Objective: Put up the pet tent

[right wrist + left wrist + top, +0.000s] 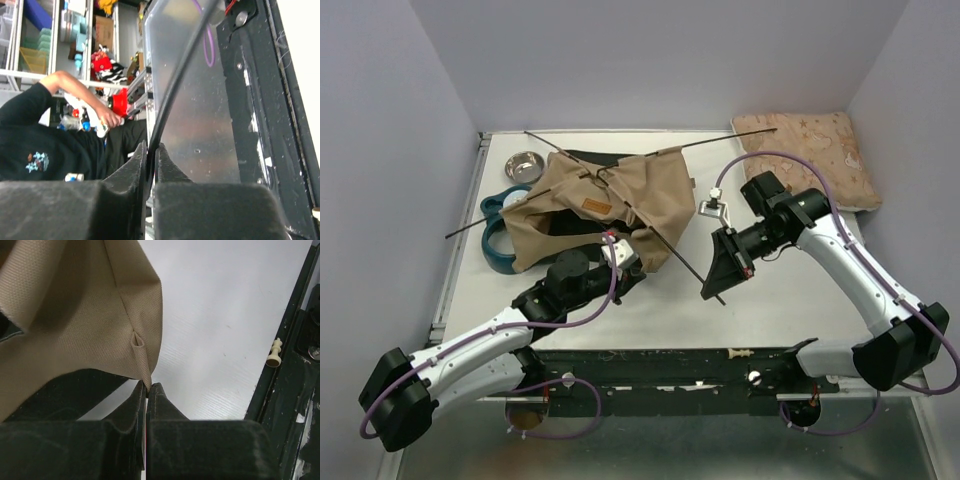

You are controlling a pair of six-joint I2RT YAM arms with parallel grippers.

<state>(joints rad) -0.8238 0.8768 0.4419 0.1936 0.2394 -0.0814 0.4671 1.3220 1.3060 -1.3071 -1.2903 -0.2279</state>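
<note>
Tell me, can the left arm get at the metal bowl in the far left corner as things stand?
Probably not. The left gripper is shut on a corner of the pet tent, and the tent's bulk lies between it and the metal bowl. It would have to let go first.

Slumped pet tent point(620, 200), right end effector point(713, 288) seemingly pinching its black pole point(680, 255)
</note>
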